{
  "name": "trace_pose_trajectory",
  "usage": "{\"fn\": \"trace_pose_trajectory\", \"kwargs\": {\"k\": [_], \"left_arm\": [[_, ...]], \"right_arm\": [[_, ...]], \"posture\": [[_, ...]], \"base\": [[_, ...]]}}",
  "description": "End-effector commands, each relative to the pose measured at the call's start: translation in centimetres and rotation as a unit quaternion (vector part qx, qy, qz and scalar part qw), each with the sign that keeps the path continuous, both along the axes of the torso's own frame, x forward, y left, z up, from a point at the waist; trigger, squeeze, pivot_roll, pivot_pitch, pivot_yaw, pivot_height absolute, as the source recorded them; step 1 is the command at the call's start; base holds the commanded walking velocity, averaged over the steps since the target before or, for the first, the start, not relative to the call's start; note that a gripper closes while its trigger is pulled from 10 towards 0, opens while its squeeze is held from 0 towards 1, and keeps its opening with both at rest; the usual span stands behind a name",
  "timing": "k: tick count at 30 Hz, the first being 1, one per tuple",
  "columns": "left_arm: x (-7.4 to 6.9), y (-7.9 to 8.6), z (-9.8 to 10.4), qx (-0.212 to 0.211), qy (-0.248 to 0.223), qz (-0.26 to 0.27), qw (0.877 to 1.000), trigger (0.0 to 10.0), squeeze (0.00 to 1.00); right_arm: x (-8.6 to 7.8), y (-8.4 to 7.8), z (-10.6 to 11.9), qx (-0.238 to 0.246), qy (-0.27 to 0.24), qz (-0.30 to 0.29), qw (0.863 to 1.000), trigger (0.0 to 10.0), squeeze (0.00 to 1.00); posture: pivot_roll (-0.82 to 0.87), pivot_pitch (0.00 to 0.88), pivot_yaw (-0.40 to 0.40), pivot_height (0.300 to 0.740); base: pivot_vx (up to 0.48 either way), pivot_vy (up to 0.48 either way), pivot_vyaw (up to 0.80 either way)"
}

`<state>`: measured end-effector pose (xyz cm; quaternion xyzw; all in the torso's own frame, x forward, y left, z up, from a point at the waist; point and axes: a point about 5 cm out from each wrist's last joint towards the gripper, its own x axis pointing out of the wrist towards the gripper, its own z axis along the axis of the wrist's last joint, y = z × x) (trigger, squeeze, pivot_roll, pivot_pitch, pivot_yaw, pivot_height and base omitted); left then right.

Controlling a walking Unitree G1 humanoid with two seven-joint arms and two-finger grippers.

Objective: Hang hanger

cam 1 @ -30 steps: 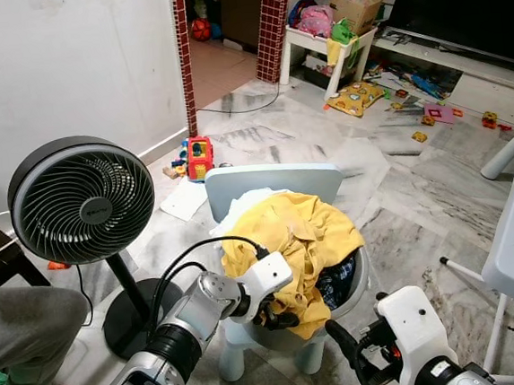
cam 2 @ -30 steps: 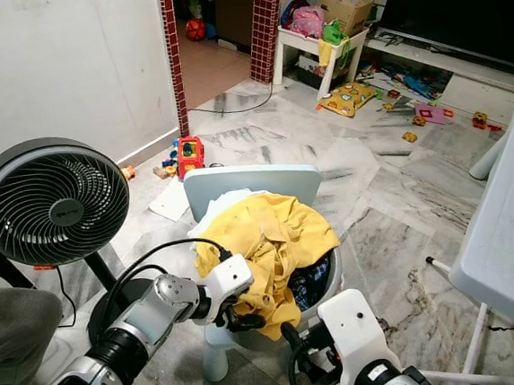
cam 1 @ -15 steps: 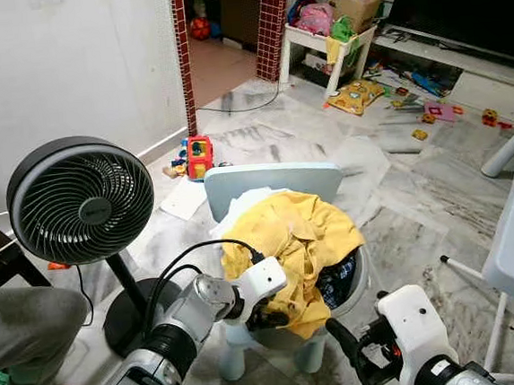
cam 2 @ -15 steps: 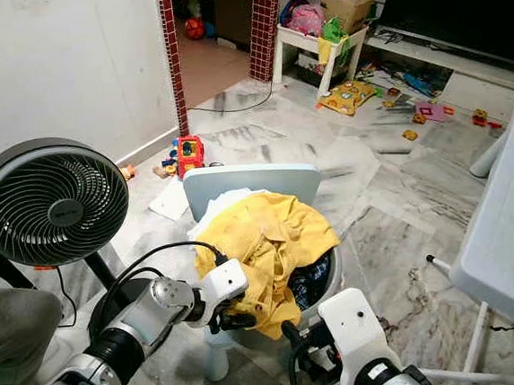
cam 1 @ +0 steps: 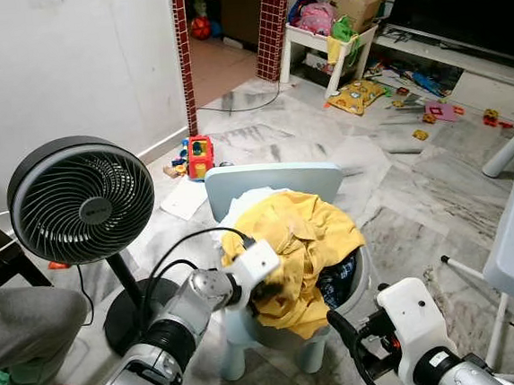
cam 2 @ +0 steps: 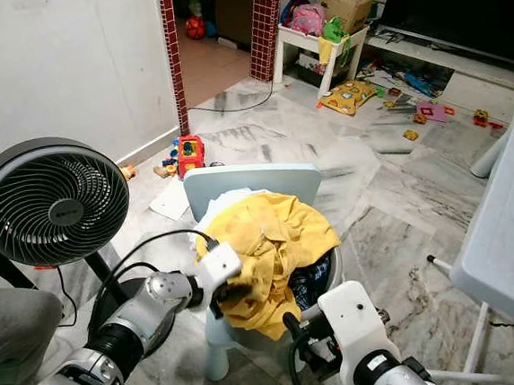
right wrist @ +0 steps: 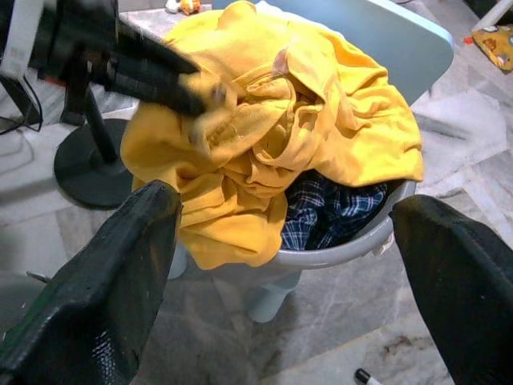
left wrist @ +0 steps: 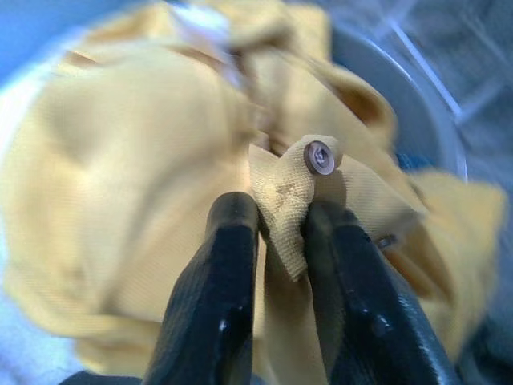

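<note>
Left wrist view: left gripper (left wrist: 280, 241) pinches a fold of the yellow garment (left wrist: 120, 160) heaped in the grey basin (right wrist: 353, 241); right wrist view: right gripper (right wrist: 296, 265) hovers spread wide nearby.

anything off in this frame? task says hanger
No hanger can be made out. The left gripper is pinching a buttoned fold of the yellow shirt, heaped over the basin on the small chair. Toys litter the floor.

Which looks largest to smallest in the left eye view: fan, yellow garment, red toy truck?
1. Fan, though it stands nearer the camera.
2. Yellow garment, close behind, so their order is unsure.
3. Red toy truck, clearly smallest, though farthest.
</note>
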<state>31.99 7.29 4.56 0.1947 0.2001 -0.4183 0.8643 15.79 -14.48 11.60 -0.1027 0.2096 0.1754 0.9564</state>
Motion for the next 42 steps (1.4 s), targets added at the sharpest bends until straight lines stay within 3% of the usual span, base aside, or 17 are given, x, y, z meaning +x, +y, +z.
{"fn": "trace_pose_trajectory", "kwargs": {"k": [1, 7, 14, 16, 17, 20, 21, 25, 28, 30, 31, 33, 38, 42], "left_arm": [[1.0, -0.3, 2.0, -0.059, -0.041, 0.030, 0.997, 0.0, 0.00], [0.4, -0.4, 3.8, -0.159, -0.087, 0.059, 0.982, 0.0, 0.00], [-0.4, -0.3, 4.4, -0.195, -0.098, 0.068, 0.973, 0.0, 0.00], [-1.1, -0.5, 3.8, -0.188, -0.072, 0.059, 0.978, 0.0, 0.00], [-1.7, -0.6, 3.0, -0.166, -0.041, 0.054, 0.984, 0.0, 0.00], [-2.1, -0.6, 2.1, -0.132, -0.008, 0.048, 0.990, 0.0, 0.00], [-2.0, -0.5, 1.6, -0.116, 0.008, 0.062, 0.991, 0.0, 0.00], [-1.2, -0.6, 2.1, -0.120, 0.005, 0.094, 0.988, 0.0, 0.00], [-0.4, -0.9, 2.8, -0.131, -0.016, 0.122, 0.984, 0.0, 0.00], [0.0, -1.1, 3.8, -0.168, -0.036, 0.143, 0.975, 0.0, 0.00], [0.4, -1.4, 5.6, -0.203, -0.102, 0.147, 0.963, 0.0, 0.00], [0.6, -1.7, 7.3, -0.215, -0.170, 0.139, 0.952, 0.0, 0.00], [0.7, -2.1, 8.4, -0.221, -0.215, 0.126, 0.943, 0.0, 0.00], [0.7, -2.4, 8.3, -0.230, -0.217, 0.126, 0.940, 0.0, 0.00]], "right_arm": [[0.5, -0.5, 0.0, -0.007, -0.008, -0.011, 1.000, 10.0, 0.00], [1.7, -0.3, -0.2, -0.004, -0.020, -0.008, 1.000, 10.0, 0.00], [2.4, -0.3, -0.3, -0.004, -0.028, -0.006, 1.000, 10.0, 0.00], [2.6, -0.3, -0.4, -0.004, -0.029, -0.004, 1.000, 10.0, 0.00], [2.8, -0.3, -0.4, -0.004, -0.031, -0.003, 0.999, 10.0, 0.00], [3.0, -0.3, -0.4, -0.004, -0.033, -0.001, 0.999, 10.0, 0.00], [3.1, -0.4, -0.4, -0.005, -0.036, 0.000, 0.999, 10.0, 0.00], [3.1, -0.5, -0.5, -0.007, -0.037, 0.001, 0.999, 10.0, 0.00], [3.2, -0.6, -0.5, -0.011, -0.038, 0.001, 0.999, 10.0, 0.00], [3.2, -0.7, -0.5, -0.014, -0.041, 0.001, 0.999, 10.0, 0.00], [3.3, -0.9, -0.4, -0.017, -0.043, -0.001, 0.999, 10.0, 0.00], [3.3, -1.0, -0.5, -0.019, -0.045, -0.002, 0.999, 10.0, 0.00], [3.5, -1.1, -0.5, -0.021, -0.047, -0.002, 0.999, 10.0, 0.00], [3.7, -1.1, -0.6, -0.022, -0.049, -0.002, 0.999, 10.0, 0.00]], "posture": [[-0.08, 0.026, -0.087, 0.740], [-0.04, 0.011, -0.095, 0.740], [-0.01, 0.000, -0.103, 0.740], [-0.01, 0.000, -0.106, 0.740], [-0.01, 0.000, -0.106, 0.740], [0.00, 0.000, -0.108, 0.740], [0.00, 0.000, -0.109, 0.740], [0.00, 0.000, -0.112, 0.740], [-0.01, 0.000, -0.117, 0.740], [-0.01, 0.000, -0.118, 0.740], [-0.02, 0.000, -0.121, 0.740], [-0.02, 0.000, -0.124, 0.740], [-0.02, 0.000, -0.125, 0.740], [-0.01, 0.000, -0.124, 0.740]], "base": [[0.000, 0.000, 0.00], [0.000, 0.000, 0.00], [0.000, 0.000, 0.00], [0.000, 0.000, 0.00], [0.000, 0.000, 0.00], [0.000, 0.000, 0.00], [0.000, 0.000, 0.00], [0.000, 0.000, 0.00], [0.000, 0.000, 0.00], [0.000, 0.000, 0.00], [0.000, 0.000, 0.00], [0.000, 0.000, 0.00], [0.000, 0.000, 0.00], [0.000, 0.000, 0.00]]}}
